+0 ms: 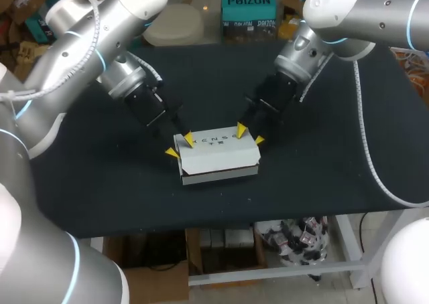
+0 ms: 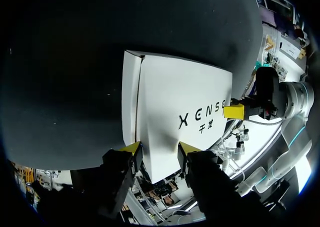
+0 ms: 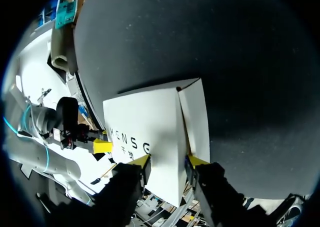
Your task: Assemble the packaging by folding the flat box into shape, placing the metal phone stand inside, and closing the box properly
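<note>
Box: the white box [image 1: 218, 153] sits on the black table [image 1: 100, 183], a little nearer its front edge, between your two arms.
Lid: it is down, so you cannot see inside; a grey strip shows under the lid's front edge.
Writing: dark lettering [image 1: 218, 138] runs across the lid near its back edge; in the left wrist view [image 2: 202, 122] it lies ahead of that gripper.
Left gripper [image 1: 181, 146]: your claw is apart, astride the box's back left corner, one yellow tip over the lid and the other by the end wall [image 2: 160, 148].
Right gripper [image 1: 250, 135]: also apart, astride the back right corner, one tip on the lid and one off its end [image 3: 167, 161].
In the way: each arm leans in over the table behind the box; only the front stays unobstructed, with a yellow tip at each end.
</note>
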